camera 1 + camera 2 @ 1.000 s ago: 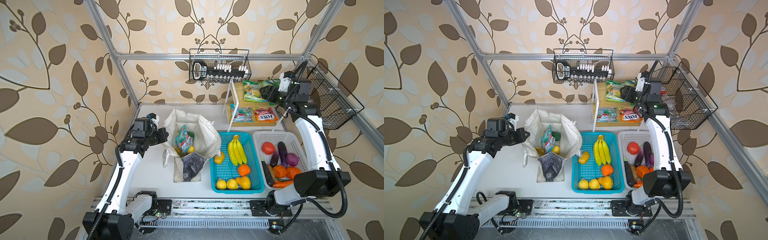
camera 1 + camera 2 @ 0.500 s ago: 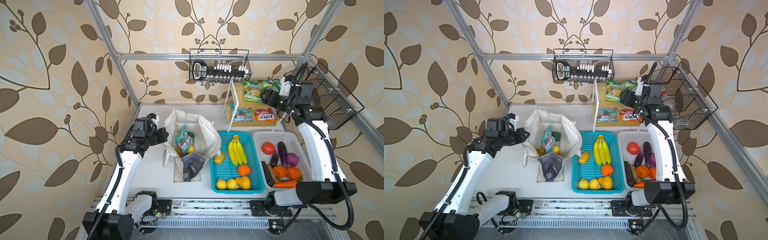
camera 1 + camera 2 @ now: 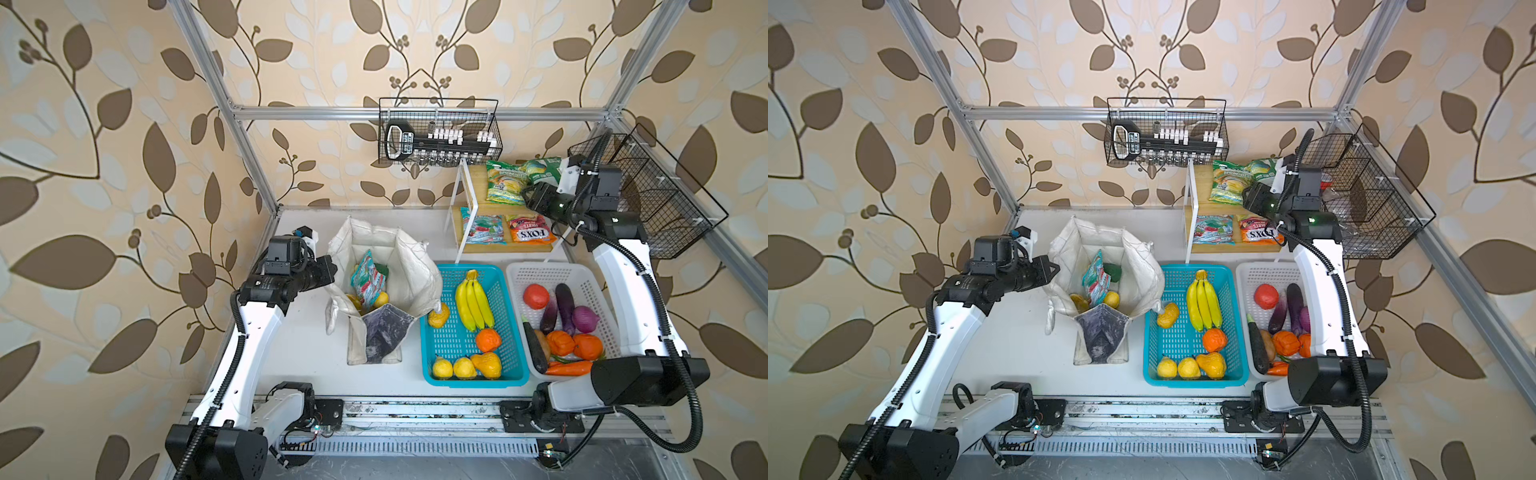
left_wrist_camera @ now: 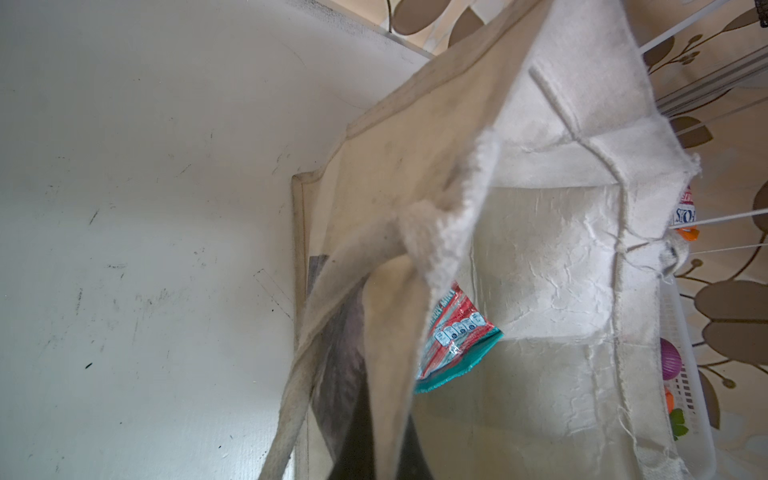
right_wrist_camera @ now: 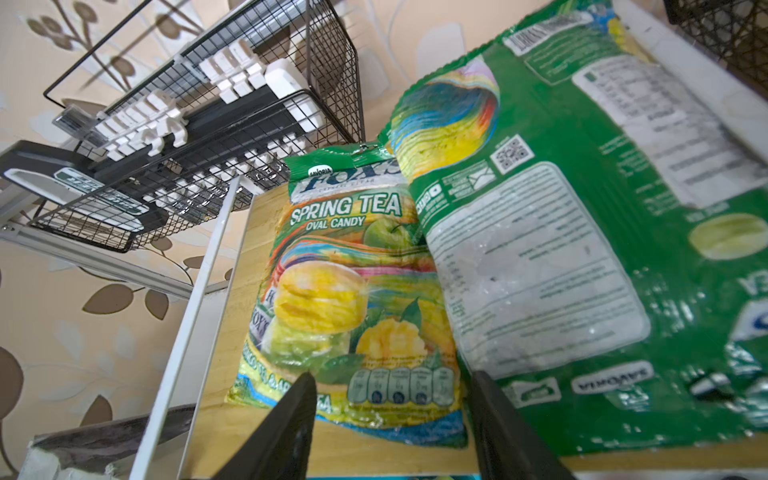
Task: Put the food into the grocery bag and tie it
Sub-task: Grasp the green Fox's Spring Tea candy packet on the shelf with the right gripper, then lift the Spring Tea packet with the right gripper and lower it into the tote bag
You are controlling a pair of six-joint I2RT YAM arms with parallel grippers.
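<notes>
Wooden shelf (image 5: 216, 419) holds yellow-green packet (image 5: 345, 282), long axis toward the spread right gripper (image 5: 390, 386); left gripper (image 3: 328, 270) pinches grocery bag (image 3: 411, 266) rim.

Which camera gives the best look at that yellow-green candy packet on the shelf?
The right wrist view: the yellow-green packet is close up, its Spring Tea label readable. Both top views show the packet small, on the shelf. The left wrist view misses it.

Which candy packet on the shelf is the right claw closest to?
The yellow-green Spring Tea packet: the right gripper, fingers open, frames its edge. The green-white packet lies to one side; the teal-red packet and orange packet sit lower.
</notes>
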